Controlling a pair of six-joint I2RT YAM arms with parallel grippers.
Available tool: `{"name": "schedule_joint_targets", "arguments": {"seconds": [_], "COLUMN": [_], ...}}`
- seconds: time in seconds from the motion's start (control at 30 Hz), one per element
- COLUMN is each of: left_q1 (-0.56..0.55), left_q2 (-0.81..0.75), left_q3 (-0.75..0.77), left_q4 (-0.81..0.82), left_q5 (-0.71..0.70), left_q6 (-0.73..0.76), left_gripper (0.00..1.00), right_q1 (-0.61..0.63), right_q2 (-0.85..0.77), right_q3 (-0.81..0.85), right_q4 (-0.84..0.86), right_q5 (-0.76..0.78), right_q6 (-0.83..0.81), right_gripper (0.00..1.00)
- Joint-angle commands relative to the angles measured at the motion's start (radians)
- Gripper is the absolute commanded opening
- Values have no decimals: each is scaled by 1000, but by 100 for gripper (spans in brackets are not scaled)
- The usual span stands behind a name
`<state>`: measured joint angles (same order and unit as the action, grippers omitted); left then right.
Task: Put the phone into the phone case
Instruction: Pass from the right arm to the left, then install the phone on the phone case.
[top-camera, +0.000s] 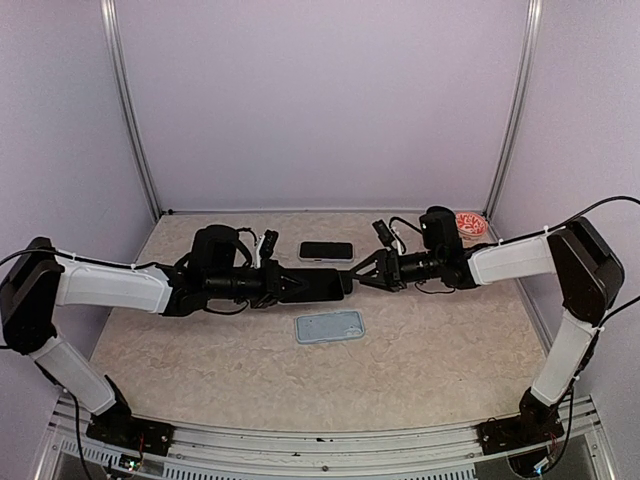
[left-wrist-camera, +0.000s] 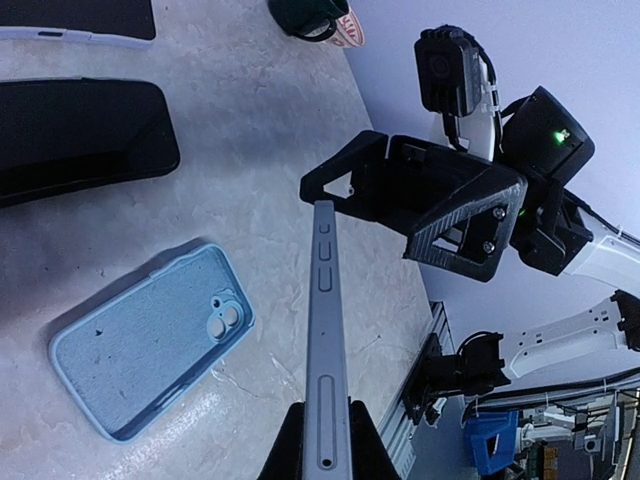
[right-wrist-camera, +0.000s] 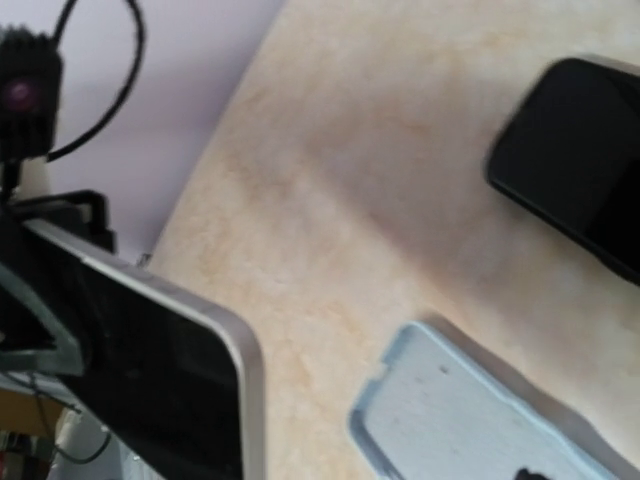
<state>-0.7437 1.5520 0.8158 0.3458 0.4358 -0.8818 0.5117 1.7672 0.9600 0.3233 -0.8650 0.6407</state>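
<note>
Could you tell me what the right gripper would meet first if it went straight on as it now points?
Probably the free end of the silver-edged black phone that the left gripper holds out. It lies just before the right gripper, whose jaws stand open, though depth is unclear.

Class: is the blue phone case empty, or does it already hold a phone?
Empty. The phone case lies open side up, lining bare; the left jaws grip the phone.

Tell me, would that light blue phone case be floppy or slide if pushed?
Probably bendy: the phone case looks thin and matte, like soft rubber. Likely light, so a nudge may slide it across the smooth table. Lying flat, open side up, it should not tip.
</note>
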Motion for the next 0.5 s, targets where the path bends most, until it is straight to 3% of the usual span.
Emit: {"name": "schedule_joint_targets", "arguments": {"seconds": [0.0,0.47], "left_q1": [-8,-8], "left_q2": [-2,128], "left_q3": [23,89], "left_q4": [-20,-63], "left_q5": [-6,33], "left_q6": [12,-24], "left_gripper": [0,0], "right_q1": [-13,-13], "right_q2": [-16,41], "right_q3": [-1,-27], "right_q4": [-97,-116], "right_q5": [69,91], "right_q6": [-40,-31], "right_gripper": [83,83]}}
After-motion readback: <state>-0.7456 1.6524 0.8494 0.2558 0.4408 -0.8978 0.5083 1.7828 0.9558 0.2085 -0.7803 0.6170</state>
